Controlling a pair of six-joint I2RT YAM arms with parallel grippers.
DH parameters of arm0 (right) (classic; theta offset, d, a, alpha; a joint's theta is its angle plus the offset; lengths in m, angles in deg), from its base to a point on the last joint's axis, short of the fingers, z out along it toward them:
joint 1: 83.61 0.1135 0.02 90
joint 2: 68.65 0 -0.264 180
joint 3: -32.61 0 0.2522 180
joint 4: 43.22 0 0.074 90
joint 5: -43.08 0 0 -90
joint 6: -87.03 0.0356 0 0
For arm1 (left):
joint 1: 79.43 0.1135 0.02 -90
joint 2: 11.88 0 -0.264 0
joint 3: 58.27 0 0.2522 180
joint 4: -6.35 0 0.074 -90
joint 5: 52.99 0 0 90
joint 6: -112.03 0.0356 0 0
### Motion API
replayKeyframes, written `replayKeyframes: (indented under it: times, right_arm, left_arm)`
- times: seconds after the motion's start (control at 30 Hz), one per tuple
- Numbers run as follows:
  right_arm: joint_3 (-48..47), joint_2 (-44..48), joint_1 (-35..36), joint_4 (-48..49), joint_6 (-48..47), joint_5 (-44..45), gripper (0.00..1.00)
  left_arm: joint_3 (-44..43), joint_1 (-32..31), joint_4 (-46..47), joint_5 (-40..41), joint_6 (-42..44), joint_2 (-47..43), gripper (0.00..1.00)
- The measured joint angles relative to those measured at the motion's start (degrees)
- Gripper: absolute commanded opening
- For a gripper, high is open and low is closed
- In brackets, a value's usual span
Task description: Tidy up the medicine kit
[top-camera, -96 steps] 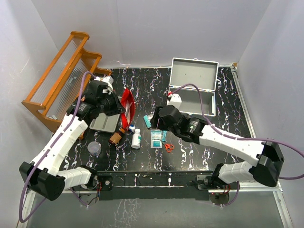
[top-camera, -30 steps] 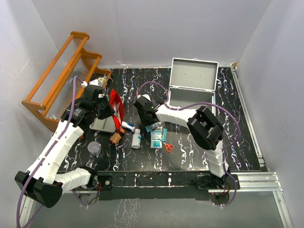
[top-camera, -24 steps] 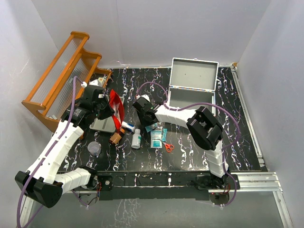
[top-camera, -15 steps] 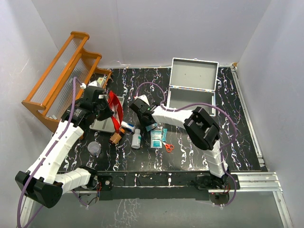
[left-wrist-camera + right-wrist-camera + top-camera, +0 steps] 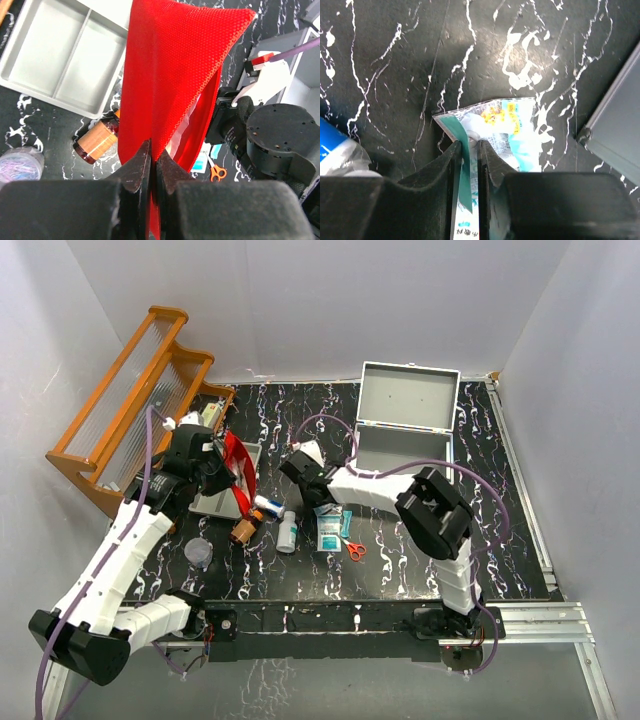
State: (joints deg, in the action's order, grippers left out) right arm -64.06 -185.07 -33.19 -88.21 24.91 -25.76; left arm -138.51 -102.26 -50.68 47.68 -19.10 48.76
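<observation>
- Left gripper [image 5: 150, 167]: clenched on the edge of the red mesh pouch [image 5: 172, 75]. The pouch hangs below the fingers, its mouth gaping toward the right arm. In the overhead view it hangs over the right edge of the grey tray [image 5: 218, 500].
- Right gripper [image 5: 468, 150]: pinched on the teal-striped edge of a clear sachet [image 5: 507, 125]. The sachet is low over the black marbled surface [image 5: 400, 540], between the pouch and the metal case [image 5: 405, 425]. Whether it touches the surface cannot be told.
- Metal case: open and lid up, at the far right of the surface, well apart from the pouch. One corner shows at the right edge of the right wrist view.
- Loose items near the pouch, all lying on the surface: an amber bottle [image 5: 243, 530] on its side, a white bottle [image 5: 287, 531], two flat sachets [image 5: 329, 532] and orange-handled scissors [image 5: 354, 548].
- A clear lidded cup [image 5: 199, 552] sits nearer the left arm's base.
- A wooden rack [image 5: 130, 390] stands along the far left edge.
</observation>
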Motion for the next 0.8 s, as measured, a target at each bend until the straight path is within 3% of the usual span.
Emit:
replayKeyframes:
  times: [0.5,0.8]
  right_arm:
    - [13.5,25.0,-0.3,9.1,9.0,-1.1,0.06]
    - [19.3,38.2,-0.3,11.6,13.7,-3.2,0.06]
  left_arm:
    - [3.8,0.2,13.4,-21.5,4.4,0.6,0.0]
    - [12.9,0.2,27.1,-33.6,-2.1,6.7,0.0]
